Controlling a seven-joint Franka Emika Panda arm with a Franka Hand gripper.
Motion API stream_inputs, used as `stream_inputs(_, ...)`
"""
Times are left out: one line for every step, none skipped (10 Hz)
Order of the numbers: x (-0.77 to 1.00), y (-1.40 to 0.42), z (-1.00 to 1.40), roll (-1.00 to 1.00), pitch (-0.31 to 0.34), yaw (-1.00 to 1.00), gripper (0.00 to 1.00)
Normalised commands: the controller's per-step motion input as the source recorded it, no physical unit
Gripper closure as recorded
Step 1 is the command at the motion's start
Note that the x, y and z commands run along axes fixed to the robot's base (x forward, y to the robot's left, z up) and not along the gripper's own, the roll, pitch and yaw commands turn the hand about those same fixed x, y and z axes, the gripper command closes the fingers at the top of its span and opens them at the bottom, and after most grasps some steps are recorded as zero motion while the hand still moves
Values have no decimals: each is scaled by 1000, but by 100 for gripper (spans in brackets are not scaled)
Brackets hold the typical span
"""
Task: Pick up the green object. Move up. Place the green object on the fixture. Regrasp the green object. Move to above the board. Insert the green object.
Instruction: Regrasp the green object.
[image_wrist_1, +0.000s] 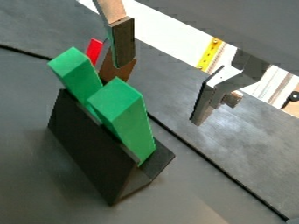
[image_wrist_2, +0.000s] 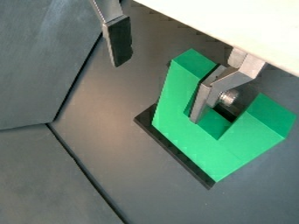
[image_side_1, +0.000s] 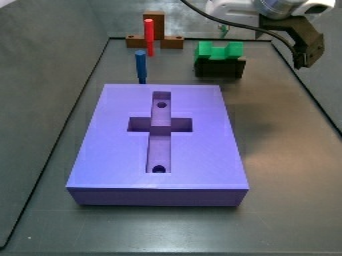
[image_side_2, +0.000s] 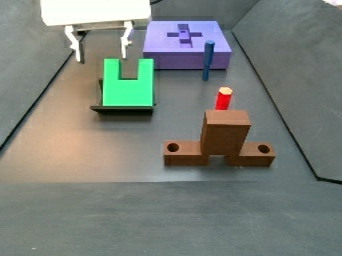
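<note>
In a side view, the gripper (image_side_2: 102, 45) hangs above the far end of the green object (image_side_2: 128, 86), fingers pointing down, jaws spread wide and empty. The green object rests on the fixture (image_side_2: 123, 108), prongs toward the board (image_side_2: 189, 45), which lies well apart.

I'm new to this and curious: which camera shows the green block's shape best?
A side view: the green object lies on the fixture with its whole U visible, below the open gripper. Both wrist views show it close up; in the remaining side view it is small and far.
</note>
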Motion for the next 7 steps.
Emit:
stream_inputs(146, -37, -166, 114, 20, 186, 0)
stream_inputs(151, -60, -154, 114, 29, 151, 0)
stream_inputs(83, -37, -200, 74, 0, 160, 0)
stream_inputs(91, -71, -217, 86, 0, 163, 0)
stream_inputs(103, -77, -226, 129, 14, 163, 0)
stream_inputs(74, -86, -243, 237, 40, 151, 0)
stream_inputs(54, -94, -243, 297, 66, 137, 0)
